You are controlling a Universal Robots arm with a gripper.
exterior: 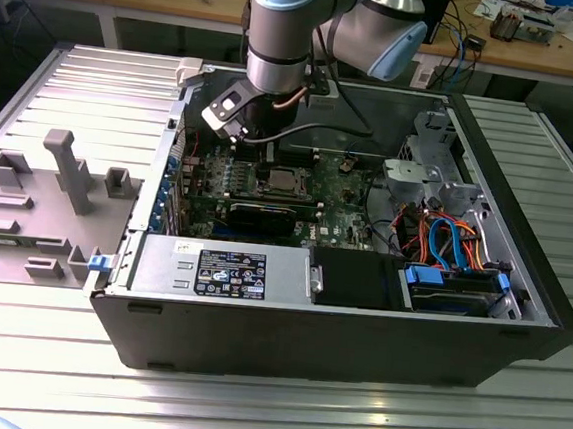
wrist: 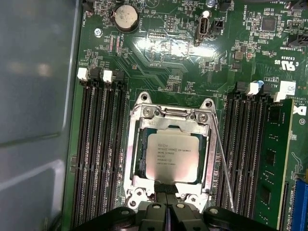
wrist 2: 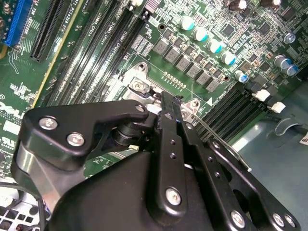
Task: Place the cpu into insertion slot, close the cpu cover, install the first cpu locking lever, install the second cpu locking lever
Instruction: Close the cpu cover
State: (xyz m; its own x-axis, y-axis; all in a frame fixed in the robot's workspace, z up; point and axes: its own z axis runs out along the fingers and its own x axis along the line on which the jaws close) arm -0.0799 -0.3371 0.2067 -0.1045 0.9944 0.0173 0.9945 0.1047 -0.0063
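Note:
The cpu (wrist: 172, 156) lies flat in the insertion slot (wrist: 140, 144) on the green motherboard, its silver-grey top facing up. The cpu cover (wrist: 131, 159) is down around it, with the chip showing through its open middle. In the first wrist view my gripper (wrist: 168, 208) is shut, fingers pressed together with nothing between them, right at one edge of the socket. In the second wrist view the gripper (wrist 2: 169, 102) tips are at the middle of the socket's edge. A thin wire locking lever (wrist: 224, 168) runs slanted along one side of the socket, a little off the frame. In the exterior view the gripper (exterior: 256, 138) hangs just left of the cpu (exterior: 280, 181).
Long black memory slots (wrist: 101, 154) flank the socket on both sides, one holding a green module (wrist: 272, 163). The open computer case (exterior: 146, 212) walls in the board. A black card (exterior: 266, 216), power supply (exterior: 226, 270) and drive cables (exterior: 445, 238) sit nearby. A grey fixture tray (exterior: 37, 203) lies at the exterior view's left.

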